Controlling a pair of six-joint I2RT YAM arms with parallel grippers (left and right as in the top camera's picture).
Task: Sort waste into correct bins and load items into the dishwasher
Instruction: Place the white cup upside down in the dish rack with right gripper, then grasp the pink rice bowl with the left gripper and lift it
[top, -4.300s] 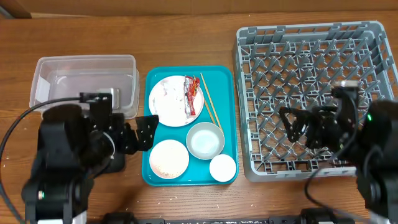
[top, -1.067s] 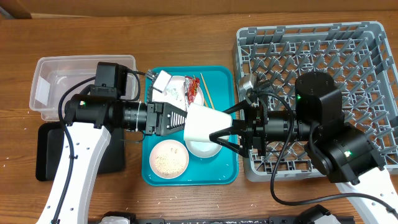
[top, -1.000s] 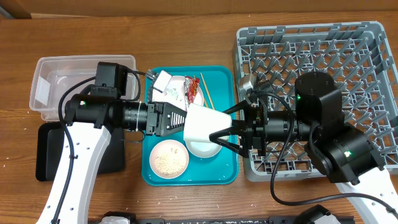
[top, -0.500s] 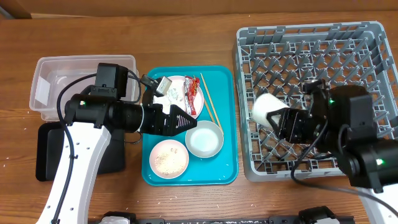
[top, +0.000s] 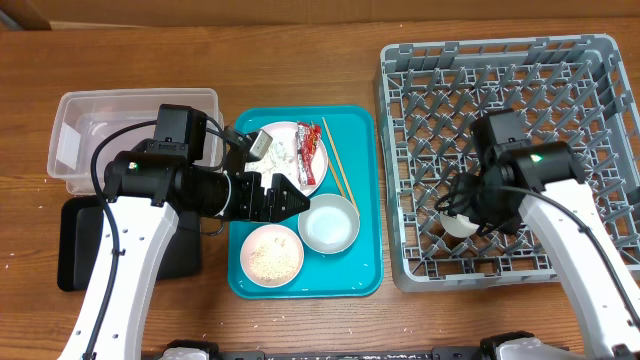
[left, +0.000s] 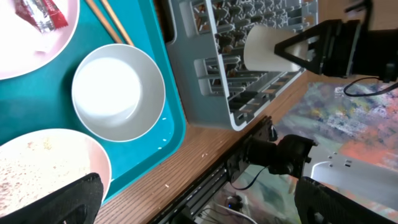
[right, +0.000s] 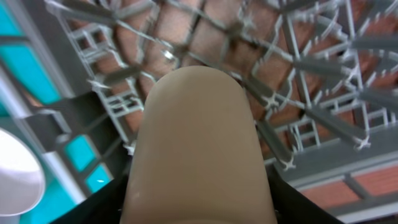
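My right gripper (top: 462, 212) is opening to release the small white cup (top: 460, 228) low over the front-left part of the grey dish rack (top: 500, 60). The cup fills the right wrist view (right: 199, 143) above the rack grid (right: 298, 112). My left gripper (top: 288, 198) is open and empty over the teal tray, just left of the grey-blue bowl (top: 330, 225). The white plate (top: 275, 165) carries the red-and-white wrapper (top: 311, 150) and tissue. The chopsticks (top: 337, 172) lie beside it. The pink plate (top: 272, 256) holds rice grains. The left wrist view shows the bowl (left: 118, 93).
The teal tray (top: 356, 125) sits mid-table between the rack and the bins. The clear tub (top: 100, 125) stands at the back left. The black tray (top: 72, 255) lies in front of it, partly under my left arm.
My right gripper carried the cup from above the teal tray into the rack and lowered it toward the front-left grid. My left gripper moved slightly right.
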